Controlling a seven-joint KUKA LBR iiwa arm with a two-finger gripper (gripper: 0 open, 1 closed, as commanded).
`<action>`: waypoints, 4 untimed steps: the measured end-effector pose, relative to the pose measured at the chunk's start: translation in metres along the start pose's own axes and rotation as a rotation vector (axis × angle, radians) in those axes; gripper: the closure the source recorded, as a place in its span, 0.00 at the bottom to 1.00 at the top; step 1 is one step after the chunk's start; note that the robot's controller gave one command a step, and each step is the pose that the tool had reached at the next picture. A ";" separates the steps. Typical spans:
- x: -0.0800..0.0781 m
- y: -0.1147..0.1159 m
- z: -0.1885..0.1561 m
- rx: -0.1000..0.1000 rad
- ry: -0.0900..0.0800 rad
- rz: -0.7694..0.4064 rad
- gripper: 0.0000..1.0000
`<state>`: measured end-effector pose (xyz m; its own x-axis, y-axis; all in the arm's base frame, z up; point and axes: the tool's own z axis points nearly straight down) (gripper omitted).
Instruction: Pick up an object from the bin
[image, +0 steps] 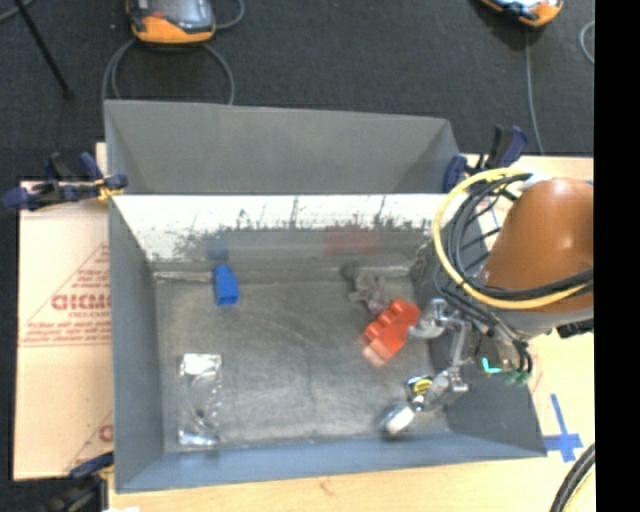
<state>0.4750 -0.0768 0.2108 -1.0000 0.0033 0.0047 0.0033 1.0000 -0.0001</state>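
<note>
The grey metal bin (130, 330) has a bare, scuffed floor with only a few loose things scattered on it. The arm (540, 245), with its orange cover and loops of cable, comes in over the bin's right wall. The end effector (437, 352) hangs below it, close to that wall. Its two metal fingers (432, 320) stand apart with nothing between them, so it is open and grips nothing.

The thing nearest the end effector is a red-orange block (388, 330). It lies tilted on the bin floor, just beside the end effector on the side away from the arm, level with its far finger. Whether they touch cannot be told.

A crumpled piece of clear plastic (200, 395) lies well away from the end effector, across the floor by the opposite wall. A small blue block (226, 286) stands equally far off, toward the far corner. A small whitish thing (399, 421) lies just in front of the end effector, near the front wall. Its kind cannot be made out.
</note>
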 end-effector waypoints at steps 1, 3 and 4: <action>-0.004 -0.027 0.125 0.006 -0.025 -0.314 0.00; -0.001 -0.002 0.079 0.000 -0.011 -0.166 0.00; -0.007 -0.001 0.133 0.008 -0.032 -0.363 0.00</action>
<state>0.4818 -0.0777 0.0781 -0.9355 -0.3524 -0.0257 -0.3523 0.9358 -0.0119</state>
